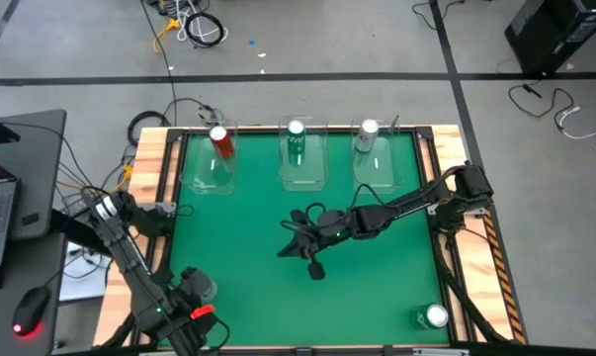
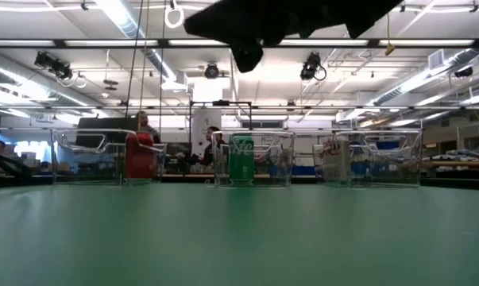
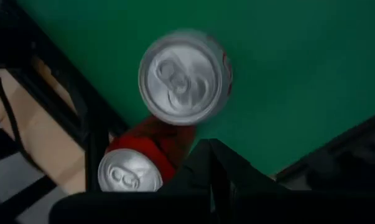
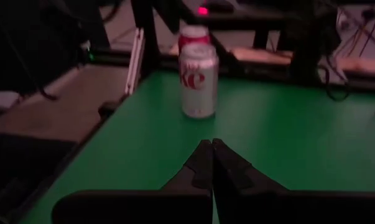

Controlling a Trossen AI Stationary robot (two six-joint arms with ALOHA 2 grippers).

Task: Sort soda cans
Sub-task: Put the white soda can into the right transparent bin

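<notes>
Right gripper (image 1: pixel 299 240) pinched shut, empty, mid-table over green mat (image 1: pixel 238 237); left gripper (image 3: pixel 210 163) closed, empty, above upright silver-white soda can (image 3: pixel 183 76) beside red soda can (image 3: pixel 143 162).

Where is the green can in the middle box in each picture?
High view: green can in the middle clear bin, top centre.
Low view: picture's centre, inside that bin.
Left wrist view: not in it.
Right wrist view: not in it.
Shared landmark: red can in the bin on its left, in high and low views.
</notes>
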